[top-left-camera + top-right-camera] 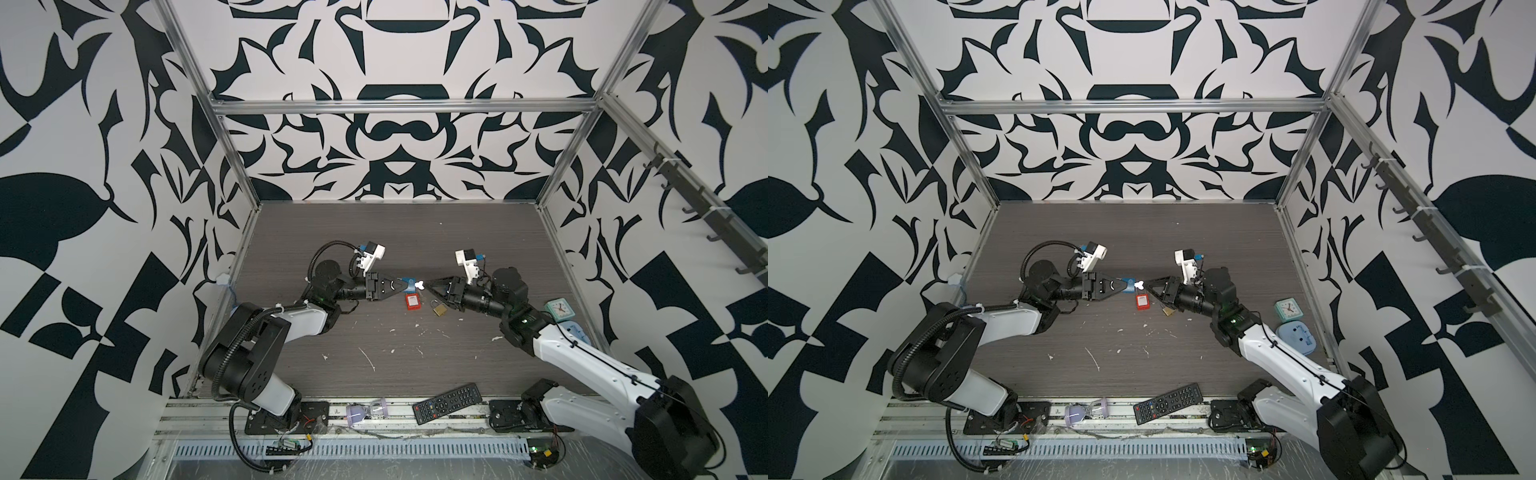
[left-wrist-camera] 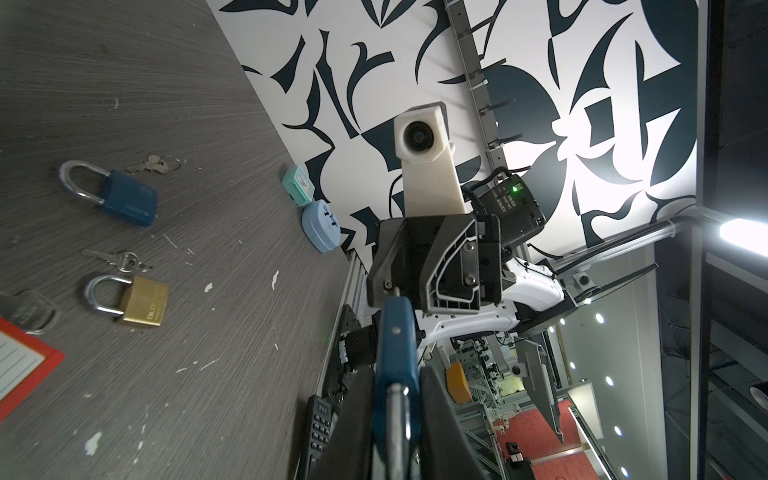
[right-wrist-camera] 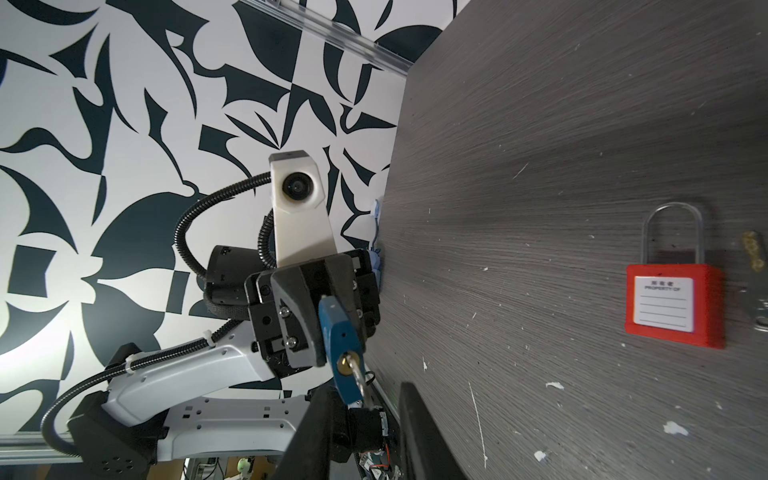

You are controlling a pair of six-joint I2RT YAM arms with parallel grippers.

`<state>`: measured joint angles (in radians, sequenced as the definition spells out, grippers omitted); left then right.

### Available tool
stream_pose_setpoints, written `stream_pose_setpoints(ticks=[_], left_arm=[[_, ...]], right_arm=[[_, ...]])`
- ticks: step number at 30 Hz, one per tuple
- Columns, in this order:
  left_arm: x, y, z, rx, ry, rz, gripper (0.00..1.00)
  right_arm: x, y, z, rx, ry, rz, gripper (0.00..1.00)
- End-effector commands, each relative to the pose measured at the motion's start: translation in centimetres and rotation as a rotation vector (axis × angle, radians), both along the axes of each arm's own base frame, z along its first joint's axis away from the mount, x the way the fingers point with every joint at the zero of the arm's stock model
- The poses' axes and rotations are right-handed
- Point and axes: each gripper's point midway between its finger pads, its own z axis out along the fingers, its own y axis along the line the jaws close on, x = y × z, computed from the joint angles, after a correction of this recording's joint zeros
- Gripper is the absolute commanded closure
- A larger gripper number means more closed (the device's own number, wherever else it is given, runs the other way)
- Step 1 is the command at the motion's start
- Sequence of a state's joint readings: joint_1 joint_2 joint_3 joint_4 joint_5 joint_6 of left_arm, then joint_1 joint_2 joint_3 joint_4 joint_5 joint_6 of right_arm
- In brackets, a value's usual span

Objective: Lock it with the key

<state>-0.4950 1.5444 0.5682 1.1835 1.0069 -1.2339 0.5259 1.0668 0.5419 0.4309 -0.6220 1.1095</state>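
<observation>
My arms reach inward from both sides, tips nearly meeting. Left gripper (image 1: 402,284) clamped on blue padlock (image 3: 340,340). Right gripper (image 1: 429,285): jaws seemingly parted, tips half out of wrist view.

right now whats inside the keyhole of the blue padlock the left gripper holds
A silver key sits in the brass keyhole of the blue padlock. Its blade tip inside the body is hidden.

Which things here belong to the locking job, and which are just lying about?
In use: held padlock, key in it.
Lying about: red padlock, brass padlock, spare blue padlock, loose keys, clock, remote.
</observation>
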Motion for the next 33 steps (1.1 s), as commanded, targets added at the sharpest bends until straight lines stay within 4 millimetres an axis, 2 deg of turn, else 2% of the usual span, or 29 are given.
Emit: stream_pose_setpoints(ticks=[1, 7, 11, 16, 21, 28, 31, 33], left_arm=[[-0.4, 0.0, 0.9, -0.03, -0.052, -0.002, 1.0], [-0.4, -0.4, 0.5, -0.027, -0.049, -0.008, 1.0], [-0.3, -0.6, 0.4, -0.026, -0.046, -0.015, 1.0], [0.0, -0.9, 0.6, -0.028, -0.049, -0.027, 1.0], [0.1, -1.0, 0.9, -0.037, -0.047, -0.031, 1.0], [0.2, -1.0, 1.5, -0.066, -0.034, -0.034, 1.0], [0.1, -0.8, 1.3, -0.079, -0.021, -0.033, 1.0], [0.3, -0.8, 1.1, -0.077, -0.001, -0.029, 1.0]], right_arm=[[0.1, 0.8, 3.8, 0.092, -0.104, 0.045, 0.72], [-0.1, 1.0, 3.1, 0.108, -0.092, 0.064, 0.75], [0.1, 1.1, 3.3, 0.118, -0.091, 0.061, 0.89], [0.1, 1.2, 3.0, 0.119, -0.08, 0.071, 0.9], [-0.1, 1.2, 3.0, 0.133, -0.073, 0.071, 1.0], [-0.4, 0.8, 3.8, 0.129, -0.109, 0.059, 1.0], [-0.2, 0.3, 3.8, 0.122, -0.127, 0.034, 1.0], [0.0, -0.2, 4.4, 0.142, -0.143, 0.025, 1.0]])
